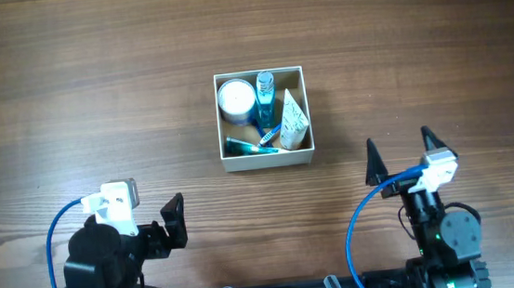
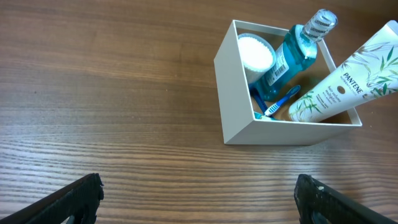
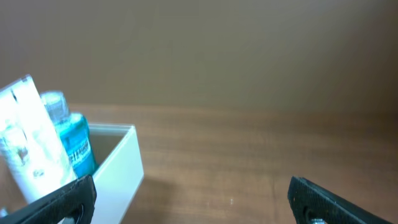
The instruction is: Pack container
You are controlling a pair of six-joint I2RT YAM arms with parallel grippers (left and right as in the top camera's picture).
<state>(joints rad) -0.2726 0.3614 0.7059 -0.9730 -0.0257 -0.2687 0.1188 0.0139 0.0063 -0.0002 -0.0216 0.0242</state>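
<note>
My left gripper (image 1: 169,228) hung released by the wooden desk's (image 1: 47,88) near-left corner. The square, shallow, white-walled cardboard container (image 1: 268,159) stood mid-desk, toiletries (image 1: 265,101) inside. My right gripper (image 1: 400,155) gaped empty, near-right. I judged packing done; next called for retreat only.

The right wrist view's edges cut off the container (image 3: 119,169) and tube (image 3: 30,140).

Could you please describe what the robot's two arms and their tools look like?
The left arm and right arm are black and blocky. Each carries a white camera block by the wrist and a looping blue cable. The left tool and right tool each have two black, pointed fingers. I can read no markings.
</note>
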